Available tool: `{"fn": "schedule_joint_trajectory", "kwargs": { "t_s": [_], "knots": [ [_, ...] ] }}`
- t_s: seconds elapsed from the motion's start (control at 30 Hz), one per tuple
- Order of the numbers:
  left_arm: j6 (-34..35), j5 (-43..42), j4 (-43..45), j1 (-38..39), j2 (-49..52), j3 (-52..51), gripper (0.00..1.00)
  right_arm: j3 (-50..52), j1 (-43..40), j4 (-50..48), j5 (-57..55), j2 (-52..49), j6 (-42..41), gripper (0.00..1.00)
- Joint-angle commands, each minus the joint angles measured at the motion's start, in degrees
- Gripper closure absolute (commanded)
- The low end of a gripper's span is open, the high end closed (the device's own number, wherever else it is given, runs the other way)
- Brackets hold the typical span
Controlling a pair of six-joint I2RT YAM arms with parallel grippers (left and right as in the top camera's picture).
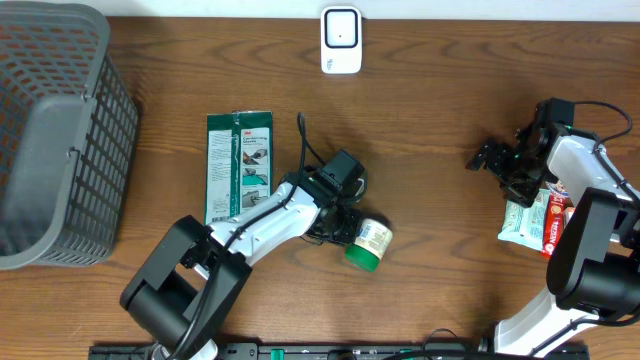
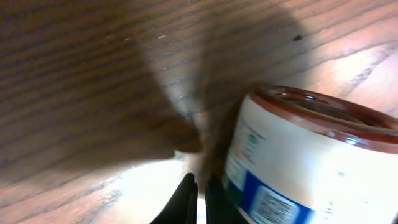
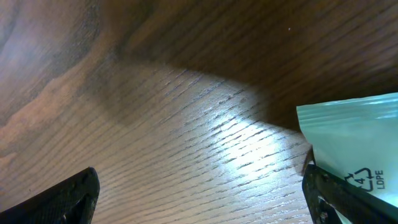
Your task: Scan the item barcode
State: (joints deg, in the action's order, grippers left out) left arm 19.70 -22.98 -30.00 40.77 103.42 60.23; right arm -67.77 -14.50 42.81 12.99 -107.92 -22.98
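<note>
A small round jar [image 1: 370, 243] with a green lid and white label lies on its side on the wooden table. In the left wrist view the jar [image 2: 311, 162] shows a brown rim, a blue band and a barcode [image 2: 273, 206]. My left gripper [image 1: 343, 226] is shut and empty, its fingertips [image 2: 188, 190] just left of the jar. A white scanner [image 1: 341, 40] stands at the table's far edge. My right gripper [image 1: 507, 165] hangs open over bare wood [image 3: 202, 199], beside a pale green pouch [image 3: 354, 140].
A green flat package [image 1: 238, 165] lies just beyond the left arm. A grey mesh basket [image 1: 55, 140] fills the far left. The pale green pouch [image 1: 525, 220] and a red tube [image 1: 556, 225] lie at the right, under the right arm.
</note>
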Motion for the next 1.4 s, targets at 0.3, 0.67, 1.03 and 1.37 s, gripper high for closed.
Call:
{"fn": "schedule_joint_trajectory", "kwargs": {
  "t_s": [0.3,0.67,1.03,1.37],
  "knots": [
    [0.5,-7.7,0.2,0.1,-2.8,0.8,0.93,-0.9,0.0,0.1,-0.5,1.4,0.8,0.01],
    [0.5,-7.9,0.8,0.1,-2.8,0.8,0.93,-0.9,0.0,0.1,-0.5,1.4,0.7,0.01],
    [0.5,-8.0,1.0,0.1,-2.8,0.8,0.93,-0.9,0.0,0.1,-0.5,1.4,0.7,0.01],
    [0.5,-8.5,1.0,0.1,-2.8,0.8,0.92,-0.9,0.0,0.1,-0.5,1.4,0.8,0.01]
  ]
}}
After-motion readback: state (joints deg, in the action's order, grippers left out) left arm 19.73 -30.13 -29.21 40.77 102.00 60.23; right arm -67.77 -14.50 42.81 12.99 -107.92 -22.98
